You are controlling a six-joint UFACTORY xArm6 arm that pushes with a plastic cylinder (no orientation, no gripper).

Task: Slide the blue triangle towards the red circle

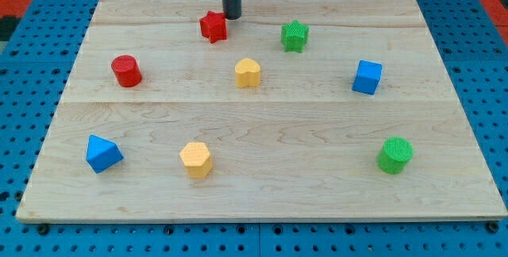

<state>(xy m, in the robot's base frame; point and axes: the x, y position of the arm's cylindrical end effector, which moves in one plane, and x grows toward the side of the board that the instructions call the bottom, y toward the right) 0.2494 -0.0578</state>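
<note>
The wooden board [262, 201] fills most of the view, with eight small blocks spread over it. My tip [231, 17] (a plain rod end, nothing to open or close, and touching no block) sits near the view's top, just beside the red star [213, 26]. The blue triangle [102, 154] lies well apart from it at the lower left, with the red circle [126, 70] above it, slightly toward the right. I judge the approach step is not yet done. Next, the tip should travel round to the triangle's lower side, then push upward.
</note>
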